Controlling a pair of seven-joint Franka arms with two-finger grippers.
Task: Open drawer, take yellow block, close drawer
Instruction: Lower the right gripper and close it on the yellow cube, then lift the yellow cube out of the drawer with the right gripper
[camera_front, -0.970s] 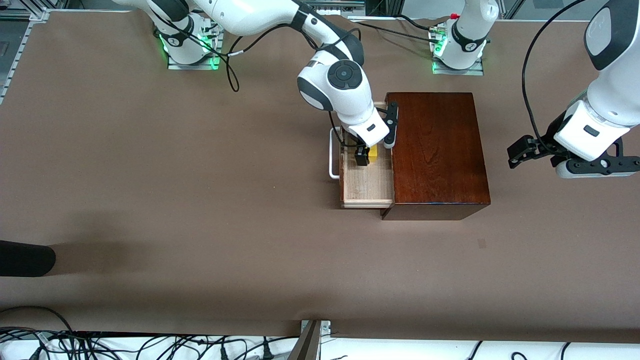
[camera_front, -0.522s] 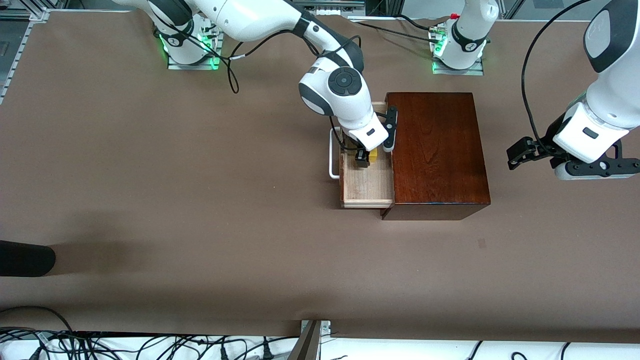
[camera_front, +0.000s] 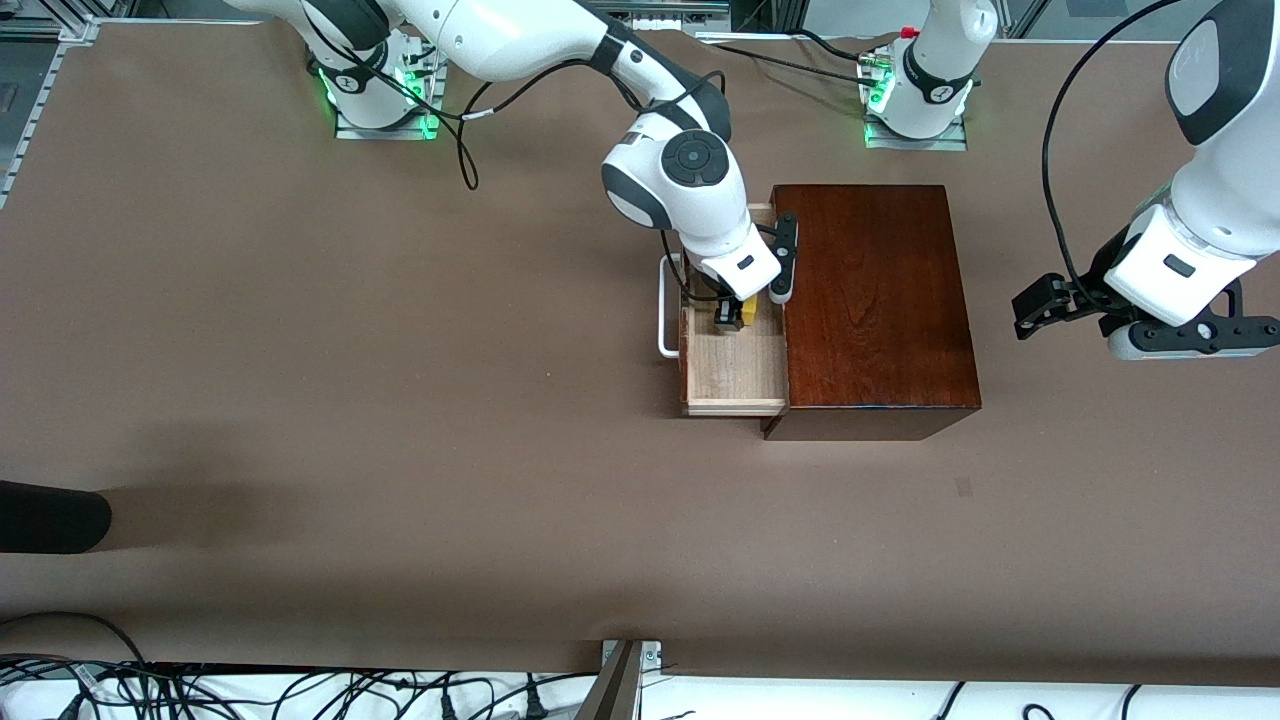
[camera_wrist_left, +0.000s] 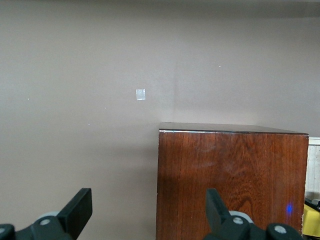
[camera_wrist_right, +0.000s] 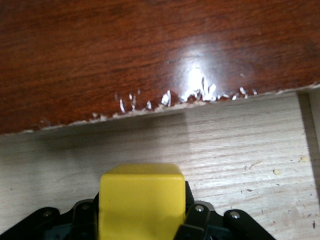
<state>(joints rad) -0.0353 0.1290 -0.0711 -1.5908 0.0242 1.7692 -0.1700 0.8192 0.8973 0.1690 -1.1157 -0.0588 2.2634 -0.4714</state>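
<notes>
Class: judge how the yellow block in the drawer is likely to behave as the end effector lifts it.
The yellow block looks rigid: its edges stay square in the right end effector. Probably light, being small beside the drawer. Flat faces suggest no rolling.

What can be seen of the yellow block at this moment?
The yellow block is a small bright yellow cube with smooth matte faces and slightly rounded edges. It sits upright between the shut fingers of the right tool, inside the open drawer, over its pale wood floor, close to the dark box. The fingers press its two sides. Whether its underside touches the drawer floor cannot be told.
</notes>
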